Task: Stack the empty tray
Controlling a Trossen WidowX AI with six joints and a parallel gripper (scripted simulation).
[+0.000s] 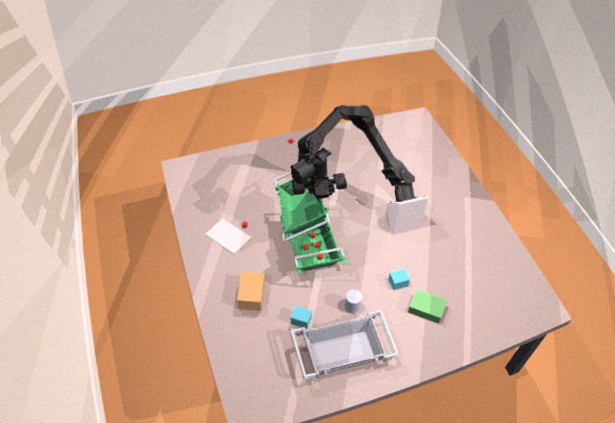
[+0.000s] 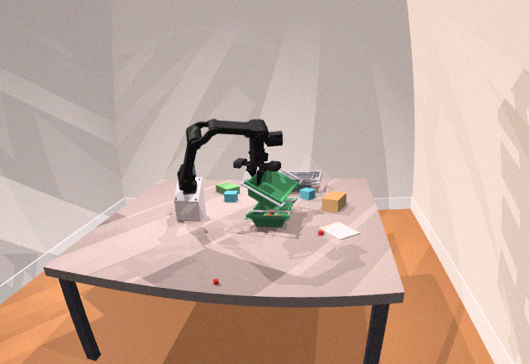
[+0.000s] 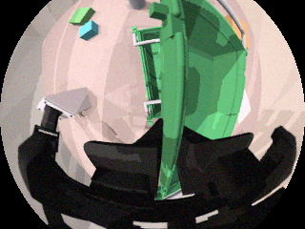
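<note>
At the centre of the table (image 1: pixel 377 269) (image 2: pixel 170 240), the loaded tray (image 1: pixel 323 265) (image 2: pixel 269 221) (image 3: pixel 147 72) stands with red blocks (image 1: pixel 317 244) (image 2: pixel 271 213) inside. Its visible bar (image 1: pixel 317 253) (image 2: pixel 256 212) lies across the top at six o'clock in the top view. The gripper (image 1: pixel 317 193) (image 2: pixel 259 180) (image 3: pixel 164 121) pinches a side wall of the empty tray (image 1: pixel 300 210) (image 2: pixel 273 187) (image 3: pixel 210 72), which is tilted above the loaded tray, towards eleven o'clock. The grey tray (image 1: pixel 347 349) (image 2: pixel 309 178) sits towards six o'clock.
</note>
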